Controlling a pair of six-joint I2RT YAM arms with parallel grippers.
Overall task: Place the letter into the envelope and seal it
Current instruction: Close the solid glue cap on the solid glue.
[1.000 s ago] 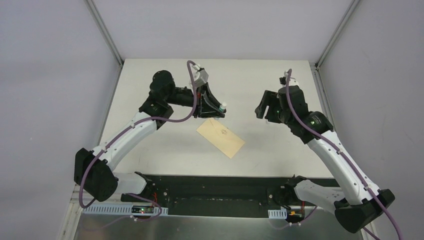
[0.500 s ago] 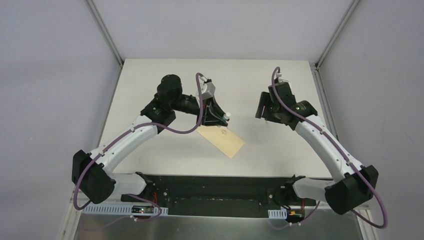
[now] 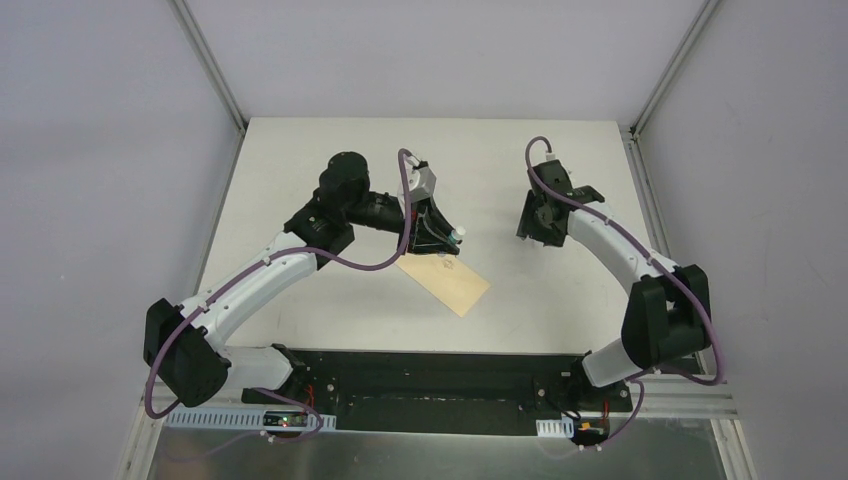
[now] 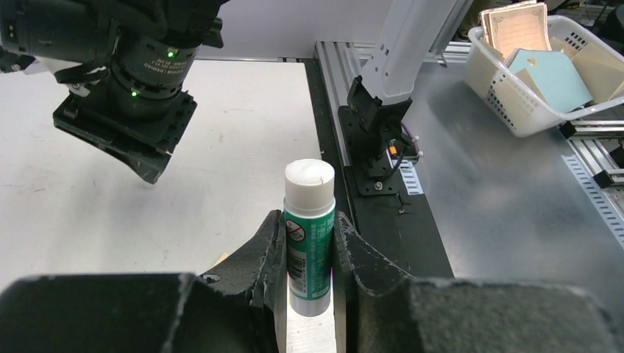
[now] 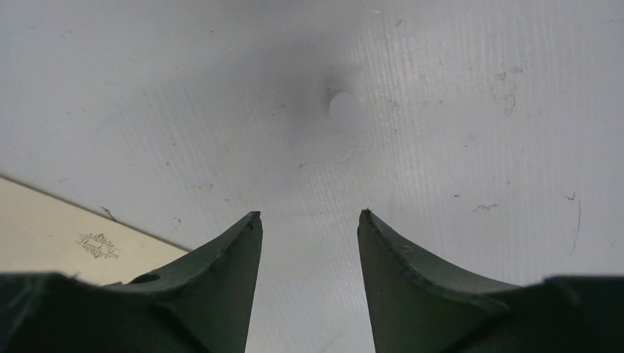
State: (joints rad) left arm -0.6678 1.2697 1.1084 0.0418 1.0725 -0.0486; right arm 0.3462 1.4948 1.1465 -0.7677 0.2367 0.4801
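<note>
Far corner of the envelope hidden beneath the left pincer, which also buries the base of the glue stick; printed mark, possibly lettering, unreadable.

A white, matte, rectangular table carries everything, with pale walls on three sides and aluminium frame rails rising at its far corners. Up close its surface shows fine scratches, small dark specks and one faint round mark. A flat yellow-tan paper envelope lies directly on it near the middle, turned diagonally, long edges running from far left to near right. A small ornate printed emblem sits on its upper face. Its flap cannot be made out. Along the near edge lies a long black mounting plate.
</note>
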